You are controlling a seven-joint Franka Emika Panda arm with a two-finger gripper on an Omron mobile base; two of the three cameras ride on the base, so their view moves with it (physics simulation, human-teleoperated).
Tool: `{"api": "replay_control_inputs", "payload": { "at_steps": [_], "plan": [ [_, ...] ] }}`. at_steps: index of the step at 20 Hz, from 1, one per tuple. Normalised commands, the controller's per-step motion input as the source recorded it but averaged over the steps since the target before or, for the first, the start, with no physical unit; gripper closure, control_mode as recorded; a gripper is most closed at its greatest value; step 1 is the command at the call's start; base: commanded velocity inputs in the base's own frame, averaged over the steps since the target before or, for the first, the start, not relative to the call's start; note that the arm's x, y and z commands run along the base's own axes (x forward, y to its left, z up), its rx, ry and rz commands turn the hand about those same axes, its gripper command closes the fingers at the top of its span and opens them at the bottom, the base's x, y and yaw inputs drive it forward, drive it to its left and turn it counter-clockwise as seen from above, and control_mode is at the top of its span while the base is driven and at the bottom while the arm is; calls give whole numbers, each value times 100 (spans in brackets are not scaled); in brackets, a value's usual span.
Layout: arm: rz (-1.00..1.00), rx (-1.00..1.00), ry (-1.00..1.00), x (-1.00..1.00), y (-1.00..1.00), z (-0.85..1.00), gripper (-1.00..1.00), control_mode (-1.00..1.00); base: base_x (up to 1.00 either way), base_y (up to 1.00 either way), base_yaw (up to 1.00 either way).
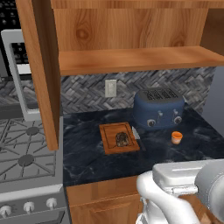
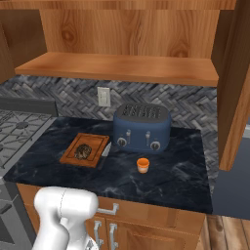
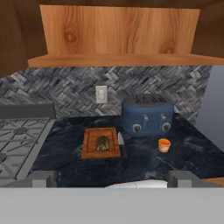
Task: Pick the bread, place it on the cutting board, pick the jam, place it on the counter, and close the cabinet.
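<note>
The dark mottled bread (image 1: 122, 139) (image 2: 83, 151) (image 3: 102, 143) lies on the reddish-brown cutting board (image 1: 110, 145) (image 2: 70, 154) (image 3: 89, 151). To its right the small orange jam (image 1: 176, 137) (image 2: 142, 165) (image 3: 164, 145) stands on the dark marbled counter (image 1: 87, 162) (image 2: 171, 180) (image 3: 140, 162), in front of the toaster. The cabinet (image 1: 131, 59) (image 2: 122, 66) (image 3: 118, 35) above is open, its doors (image 1: 39, 65) (image 2: 239, 83) swung out, and the inner shelf is bare. My gripper (image 3: 113, 179) is open, drawn back from the counter's front with nothing between its fingers.
A blue toaster (image 1: 158, 108) (image 2: 142, 127) (image 3: 146, 114) stands at the back of the counter. A knife (image 1: 135, 132) (image 2: 106, 152) (image 3: 121, 141) lies beside the board's right edge. The gas stove (image 1: 24, 153) (image 3: 17, 140) is on the left, with a microwave (image 1: 17, 65) above it.
</note>
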Motion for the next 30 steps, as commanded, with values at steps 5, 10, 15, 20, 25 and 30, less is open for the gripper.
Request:
{"api": "replay_control_inputs", "payload": {
  "at_steps": [5,10,15,20,25,30],
  "plan": [
    [0,0,-13,-40,0,4,-100,-100,0,0,0],
    [0,0,-11,-33,0,8,-100,-100,0,0,0],
    [0,0,-9,-24,2,12,-100,-100,0,0,0],
    [0,0,-9,-18,12,13,-100,-100,0,0,0],
    [0,0,-9,-10,22,11,-100,-100,0,0,0],
    [0,0,-7,-3,25,13,-100,-100,0,0,0]
  ]
}}
